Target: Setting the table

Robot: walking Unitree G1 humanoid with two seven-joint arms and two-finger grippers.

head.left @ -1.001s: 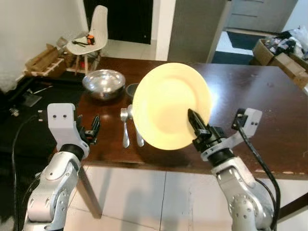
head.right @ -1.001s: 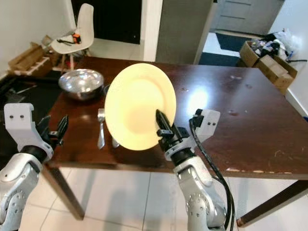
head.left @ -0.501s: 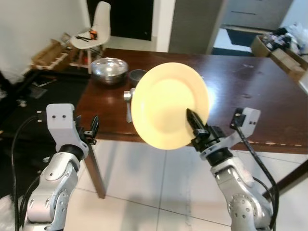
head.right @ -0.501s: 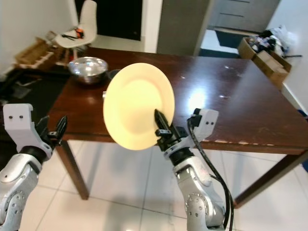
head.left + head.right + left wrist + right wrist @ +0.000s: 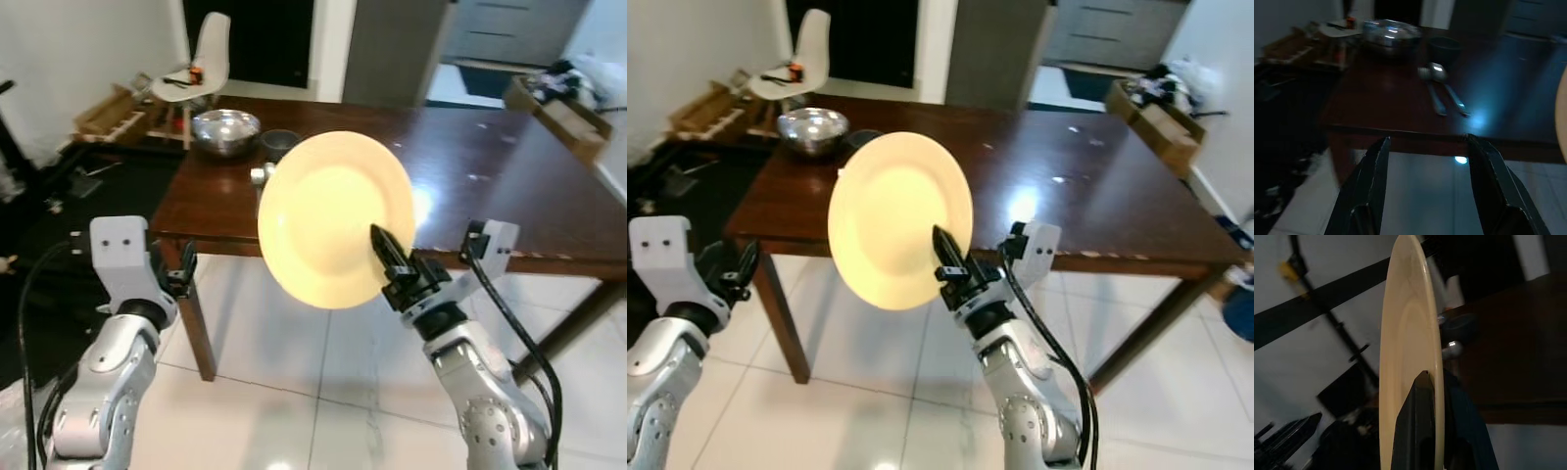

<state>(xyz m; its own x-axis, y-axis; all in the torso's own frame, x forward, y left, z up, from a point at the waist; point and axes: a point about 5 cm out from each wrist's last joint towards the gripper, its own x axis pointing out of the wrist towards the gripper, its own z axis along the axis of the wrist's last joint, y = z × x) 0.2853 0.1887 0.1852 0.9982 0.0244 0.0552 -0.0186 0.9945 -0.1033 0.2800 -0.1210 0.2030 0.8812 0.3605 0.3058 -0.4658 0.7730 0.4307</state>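
Note:
My right gripper is shut on the lower rim of a pale yellow plate, which stands upright and faces me, raised in front of the dark wooden table. The right wrist view has the plate edge-on with a black finger against it. Open and holding nothing, my left gripper hangs short of the table's near left corner. Two pieces of silver cutlery lie side by side on the table. Behind them stand a silver bowl and a small dark bowl.
White tiled floor lies between me and the table's near edge. A table leg stands by my left arm. A white chair and wooden crates are at the back left, cardboard boxes at the back right.
The whole view has pulled back from the table, so more floor shows before its near edge. The plate stays upright in my right gripper; both arms keep their pose.

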